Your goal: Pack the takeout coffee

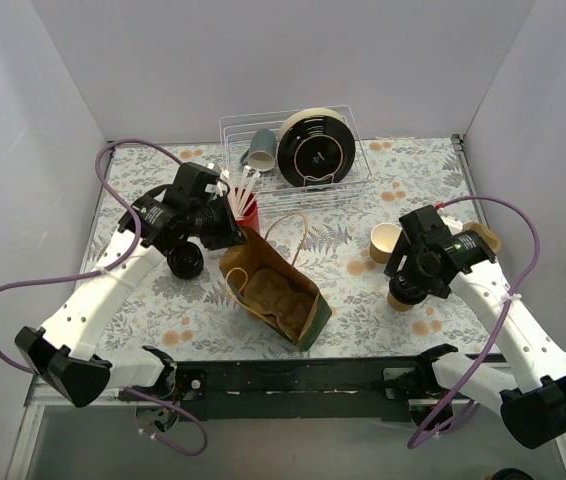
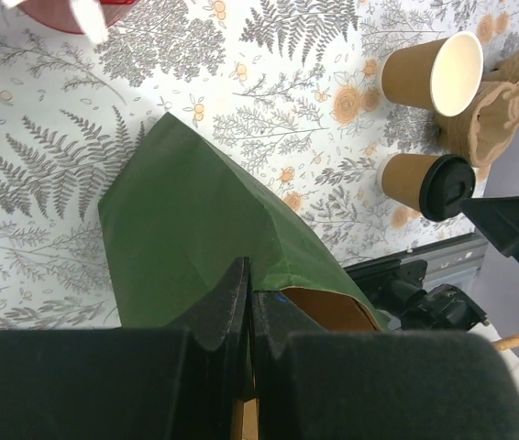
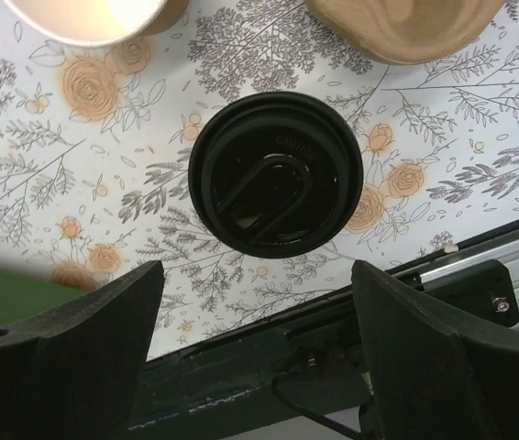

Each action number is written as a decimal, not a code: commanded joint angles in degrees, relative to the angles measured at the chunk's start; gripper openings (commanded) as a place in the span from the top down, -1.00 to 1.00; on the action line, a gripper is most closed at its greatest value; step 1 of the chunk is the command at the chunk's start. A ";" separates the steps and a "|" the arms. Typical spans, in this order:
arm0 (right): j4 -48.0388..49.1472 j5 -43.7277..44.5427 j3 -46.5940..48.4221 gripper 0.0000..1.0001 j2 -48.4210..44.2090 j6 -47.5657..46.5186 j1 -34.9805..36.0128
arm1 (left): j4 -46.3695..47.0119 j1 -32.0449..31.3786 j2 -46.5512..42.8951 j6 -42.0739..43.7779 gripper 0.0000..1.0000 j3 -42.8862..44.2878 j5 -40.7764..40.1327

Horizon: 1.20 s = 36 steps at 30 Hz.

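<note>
Top external, nearest edge first: black rail (image 1: pixel 293 380) runs across the front w/ both arm bases on it. Just past it, mid-table, sits the paper bag (image 1: pixel 275 295), mouth gaping up at the cam. It's crumpled brown kraft inside and smooth dark green outside, w/ a thin loop handle at the far end. The left gripper (image 2: pixel 250 293) is on the bag's far-left corner. Its wrist cam shows black foam-faced fingers (image 2: pixel 223 307) pinched flat on the green wall, no gap btwn them.

Right side: the right gripper (image 3: pixel 255 275) hangs over the lidded cup (image 3: pixel 276 179). Its fingers are spread wide, one each side of the round black plastic lid, touching nothing. The wrist cam looks straight down on the lid's raised loop.

Further back is an open paper cup (image 1: pixel 385 240), kraft w/ a pale inside. A moulded pulp carrier (image 1: pixel 483 238) is near it. A red cup (image 1: pixel 250 212) w/ white sticks stands just behind the left gripper. A black round thing (image 1: pixel 186 262) shows under the left arm, maybe a spare lid, hard to tell.

Far end: wire rack (image 1: pixel 348 185) holds a teal mug (image 1: pixel 260 150) and a big black disc (image 1: pixel 313 155) w/ a cream rim. The tablecloth (image 1: pixel 363 320) is white w/ grey ferns & orange blooms. Plain white walls (image 1: pixel 263 60) box in three sides.
</note>
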 commanded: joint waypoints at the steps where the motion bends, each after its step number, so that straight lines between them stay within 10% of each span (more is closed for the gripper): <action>1: 2.16 3.55 -0.97 -0.82 2.31 2.73 -1.83 | 2.71 1.28 2.09 -0.29 1.00 3.84 4.99; 36: 12.63 2.23 -8.62 -0.76 6.62 3.17 -7.55 | 4.21 3.92 0.96 -1.43 1.00 -0.28 8.51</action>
